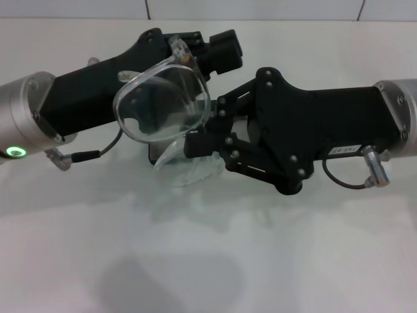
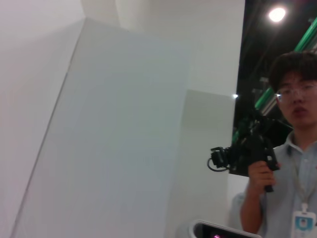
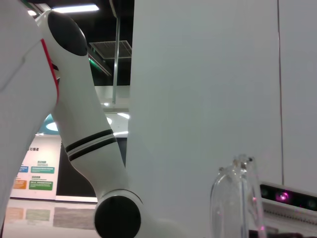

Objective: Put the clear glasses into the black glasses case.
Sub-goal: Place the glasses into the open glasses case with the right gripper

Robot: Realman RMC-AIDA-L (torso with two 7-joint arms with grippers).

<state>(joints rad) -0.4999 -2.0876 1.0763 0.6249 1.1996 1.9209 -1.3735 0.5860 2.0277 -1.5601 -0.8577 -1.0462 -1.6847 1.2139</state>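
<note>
above the white table (image 1: pixel 313 261), mid-frame in the head view, both arms meet with the clear glasses (image 1: pixel 163 104) held up between them. left gripper (image 1: pixel 186 55) comes in from the left, its fingers closed beside the upper corner of the frame, near the hinge by the temple. right gripper (image 1: pixel 199 145) comes in from the right, fingers closed on the lower part of the glasses, around the folded clear arm / lower frame edge. exact contact point there is hard to read through the transparent plastic.

glasses are lifted off the table, lens tilted and facing roughly toward the head camera, one clear arm hanging down below the right gripper's fingertips. a small dark patch sits just behind the lens near the right gripper; can't tell what it is. the black glasses case can't be picked out for sure in any view.

left wrist view points away from the work: white wall panels (image 2: pixel 114 134) and a person (image 2: pixel 292 163) holding a black handheld device (image 2: pixel 250 153). right wrist view shows the edge of the clear glasses (image 3: pixel 237 203) close up, a white robot arm (image 3: pixel 79 129) behind it and a white panel (image 3: pixel 208 84).
</note>
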